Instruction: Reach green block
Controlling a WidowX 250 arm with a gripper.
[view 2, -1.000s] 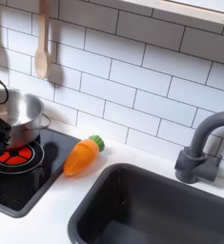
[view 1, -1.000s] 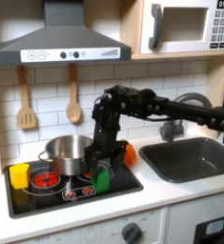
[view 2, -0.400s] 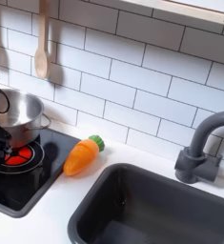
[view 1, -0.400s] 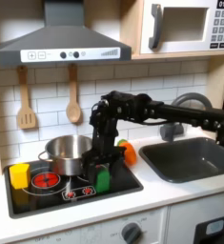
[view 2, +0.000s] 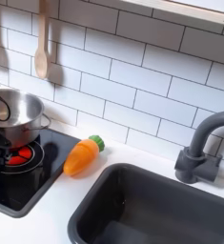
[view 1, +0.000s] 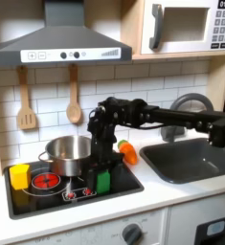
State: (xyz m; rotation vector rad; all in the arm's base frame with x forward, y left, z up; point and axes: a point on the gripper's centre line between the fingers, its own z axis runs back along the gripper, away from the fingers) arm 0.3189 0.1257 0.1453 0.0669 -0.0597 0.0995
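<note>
Green block [view 1: 103, 180] sitting on the black stovetop [view 1: 47, 194] near its front edge, right of the steel pot [view 1: 68, 154]. Hand [view 1: 98, 172] down right over it; open or closed, can't tell. Orange toy carrot [view 2: 82, 155] lying beside the sink [view 2: 161, 210].

Bright green block [view 1: 102, 180] on black stovetop [view 1: 47, 196]. Yellow block [view 1: 20, 175] and red burner ring [view 1: 46, 180] on same stovetop. Steel-grey pot [view 1: 68, 151] behind. Orange toy carrot [view 2: 81, 156], green-tipped, beside stovetop. White tiled wall [view 2: 132, 86].
</note>
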